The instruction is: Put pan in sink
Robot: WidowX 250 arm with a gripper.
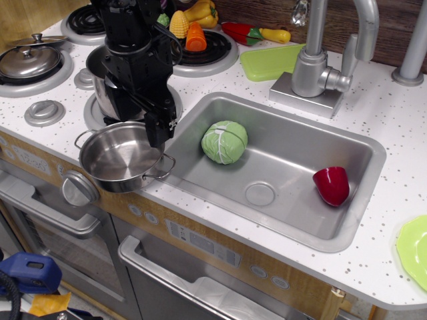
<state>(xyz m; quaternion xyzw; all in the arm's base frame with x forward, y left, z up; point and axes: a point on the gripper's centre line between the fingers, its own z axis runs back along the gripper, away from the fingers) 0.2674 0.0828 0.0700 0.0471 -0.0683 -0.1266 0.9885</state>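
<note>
Gripper open by far rim of pan, which hangs off the counter's front edge, just left of sink. Move needs pan carried right, twd the cabbage (basin's near end).

This is a toy play kitchen. A steel sink with a round drain sits in a white speckled table beside a chunky grey faucet. Coil burners and knobs form a stove; oven doors with handles lie below. Plastic food is scattered about: a cabbage, corn, a red pepper.
</note>
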